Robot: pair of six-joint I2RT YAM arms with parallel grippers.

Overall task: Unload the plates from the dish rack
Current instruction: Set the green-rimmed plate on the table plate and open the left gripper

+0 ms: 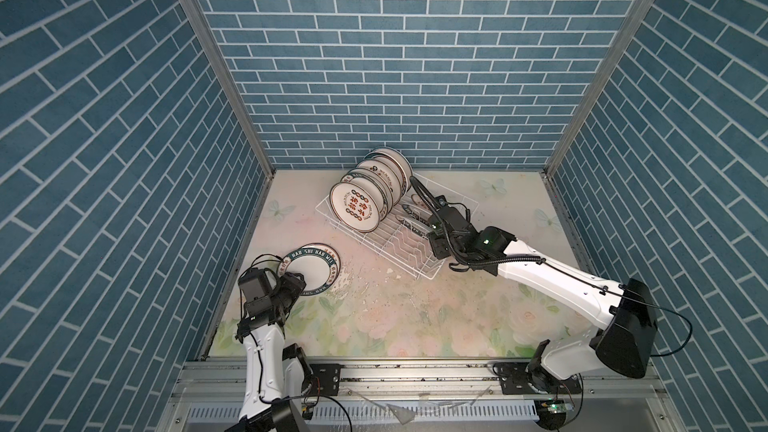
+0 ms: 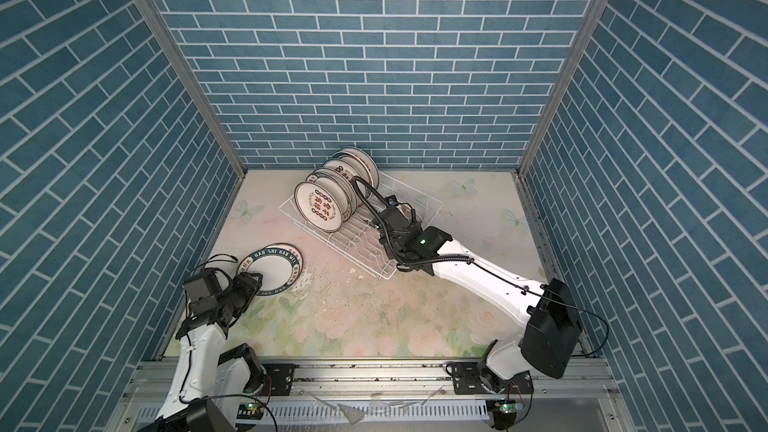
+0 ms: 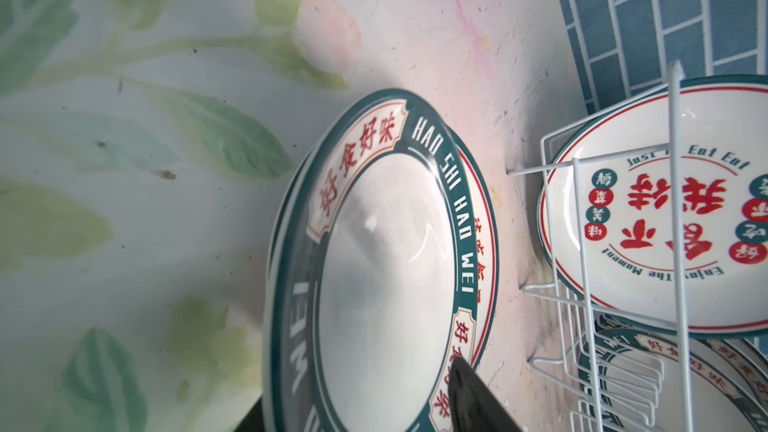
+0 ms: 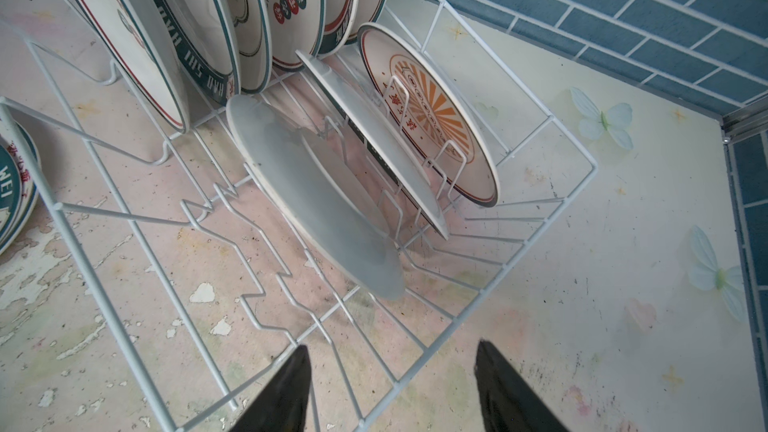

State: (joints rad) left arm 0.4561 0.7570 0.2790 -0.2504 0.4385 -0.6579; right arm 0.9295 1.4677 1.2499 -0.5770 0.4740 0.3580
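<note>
The white wire dish rack [image 1: 415,253] [image 2: 376,261] stands slanted at the back of the table. Several plates [image 1: 359,203] [image 2: 320,206] stand upright at its far end. In the right wrist view, a plain white-backed plate [image 4: 316,201], a second plate [image 4: 374,139] and an orange sunburst plate [image 4: 432,114] lean between the divider wires. My right gripper [image 1: 409,217] [image 4: 392,367] hangs open over the rack's near rim [image 4: 498,273], holding nothing. Two green-rimmed plates [image 1: 316,270] [image 2: 276,270] lie stacked at front left. My left gripper [image 1: 297,280] [image 3: 357,392] is open, straddling the top plate's [image 3: 382,284] rim.
Blue brick walls close in the back and both sides; the left wall runs close beside the stacked plates. An aluminium rail [image 1: 415,371] crosses the front. The floral table top [image 1: 415,317] has peeled, flaky patches between the stack and the rack.
</note>
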